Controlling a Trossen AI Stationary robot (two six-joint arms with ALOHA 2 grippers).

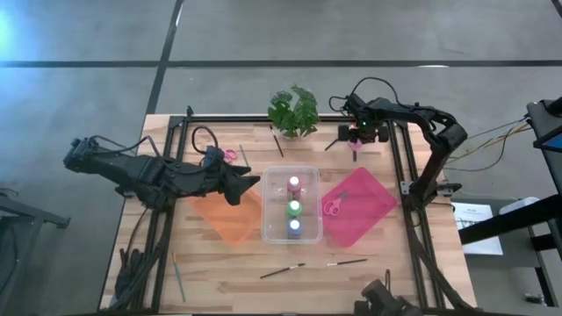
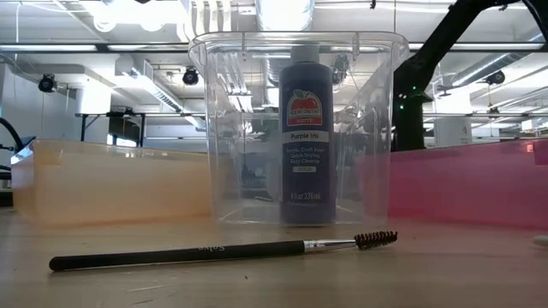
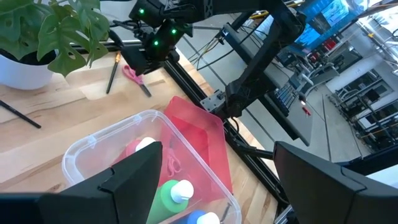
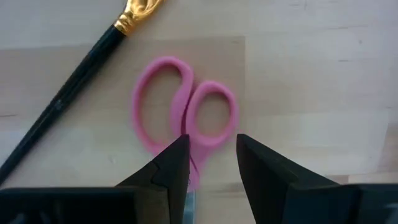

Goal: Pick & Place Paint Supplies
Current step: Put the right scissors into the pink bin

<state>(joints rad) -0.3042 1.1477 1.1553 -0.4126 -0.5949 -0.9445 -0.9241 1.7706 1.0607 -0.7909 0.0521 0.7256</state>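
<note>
From above, the right gripper (image 1: 355,143) hangs at the table's far edge beside the leafy plant (image 1: 293,111); its wrist view shows half-open fingers (image 4: 169,163) straddling small pink-handled scissors (image 4: 184,118), seemingly poised to grasp, while the left gripper (image 1: 250,186) waits wide open beside the clear plastic bin (image 1: 268,230).

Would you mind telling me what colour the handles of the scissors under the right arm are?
Pink, on the scissors; the right wrist view shows them best.

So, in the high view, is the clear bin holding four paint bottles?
No, the clear bin holds three bottles in a row: pink, green and blue.
</note>
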